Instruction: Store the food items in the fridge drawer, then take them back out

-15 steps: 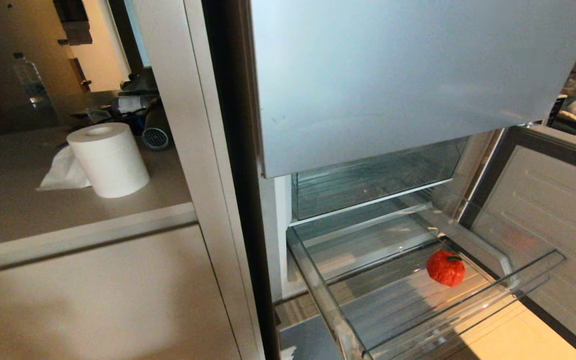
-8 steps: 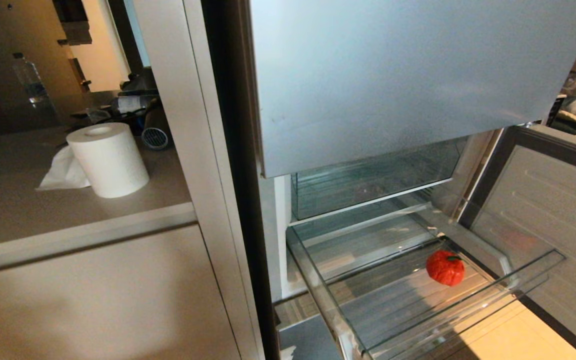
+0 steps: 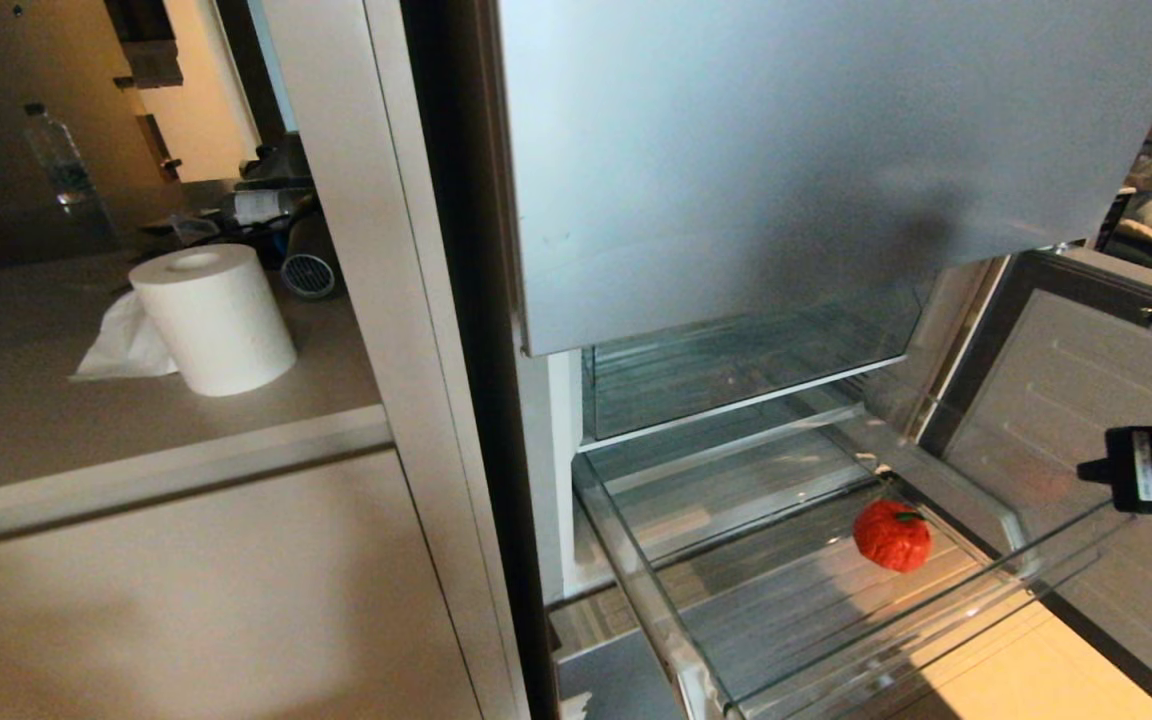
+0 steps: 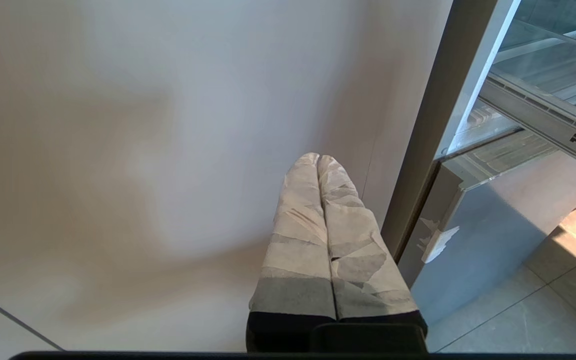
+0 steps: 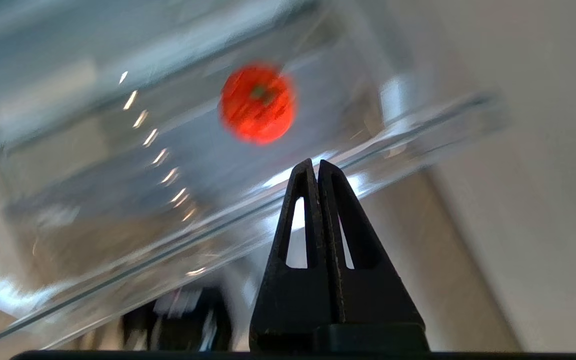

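Observation:
A glossy red food item with a short dark stem lies on the ribbed bottom of the fridge drawer, which stands pulled out, toward its right side. My right arm shows at the head view's right edge, above and to the right of the drawer. In the right wrist view my right gripper is shut and empty, its black tips over the drawer's clear front lip, with the food item beyond them. My left gripper, taped and shut, hangs parked beside the pale cabinet panel left of the fridge.
The silver-blue upper fridge panel overhangs the drawer. A deeper clear bin sits behind and above it. The open lower door stands close on the right. A paper roll and a bottle stand on the counter at left.
My right arm has risen into the head view at the right edge, and its shadow now falls on the upper panel. The food item and the drawer have not moved.

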Controlling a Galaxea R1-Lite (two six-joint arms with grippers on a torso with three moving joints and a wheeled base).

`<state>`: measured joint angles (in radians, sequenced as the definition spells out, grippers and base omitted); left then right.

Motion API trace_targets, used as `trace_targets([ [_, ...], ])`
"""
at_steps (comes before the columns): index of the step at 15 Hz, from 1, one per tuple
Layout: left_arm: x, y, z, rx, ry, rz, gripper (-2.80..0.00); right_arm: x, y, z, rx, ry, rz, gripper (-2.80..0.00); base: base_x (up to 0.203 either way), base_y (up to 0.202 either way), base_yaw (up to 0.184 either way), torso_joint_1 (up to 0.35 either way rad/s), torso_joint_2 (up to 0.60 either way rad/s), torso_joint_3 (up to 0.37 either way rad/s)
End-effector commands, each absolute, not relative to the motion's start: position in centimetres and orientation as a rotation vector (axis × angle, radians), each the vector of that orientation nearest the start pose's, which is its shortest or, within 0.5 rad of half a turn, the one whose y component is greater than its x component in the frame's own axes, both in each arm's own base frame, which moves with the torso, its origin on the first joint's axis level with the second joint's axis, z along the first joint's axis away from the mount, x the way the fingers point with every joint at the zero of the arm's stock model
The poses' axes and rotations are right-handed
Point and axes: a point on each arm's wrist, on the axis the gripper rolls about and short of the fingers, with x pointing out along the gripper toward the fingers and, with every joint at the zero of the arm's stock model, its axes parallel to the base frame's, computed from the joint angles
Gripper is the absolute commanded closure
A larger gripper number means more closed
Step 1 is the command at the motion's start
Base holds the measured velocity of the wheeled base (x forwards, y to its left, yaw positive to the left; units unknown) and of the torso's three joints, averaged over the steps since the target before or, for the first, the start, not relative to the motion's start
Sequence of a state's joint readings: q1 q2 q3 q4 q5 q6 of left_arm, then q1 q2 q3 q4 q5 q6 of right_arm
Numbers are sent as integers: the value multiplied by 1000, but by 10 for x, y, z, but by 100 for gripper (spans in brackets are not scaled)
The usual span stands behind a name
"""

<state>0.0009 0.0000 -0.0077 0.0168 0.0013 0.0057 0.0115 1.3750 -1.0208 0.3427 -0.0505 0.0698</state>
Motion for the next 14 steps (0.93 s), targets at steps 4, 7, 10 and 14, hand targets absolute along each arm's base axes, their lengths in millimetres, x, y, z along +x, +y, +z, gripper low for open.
trace_targets([
  [4,-23,0,76,6,9,3,0,258,2,203,69,957,-2,0,0,0,0,0,0,0],
  [7,-23,0,76,5,9,3,0,276,-2,193,51,996,-2,-280,0,0,0,0,0,0],
  [10,-23,0,76,6,11,3,0,294,-3,188,49,1049,0,-280,0,0,0,0,0,0],
  [14,-23,0,76,6,9,3,0,317,-3,175,47,1088,2,-280,0,0,0,0,0,0],
])
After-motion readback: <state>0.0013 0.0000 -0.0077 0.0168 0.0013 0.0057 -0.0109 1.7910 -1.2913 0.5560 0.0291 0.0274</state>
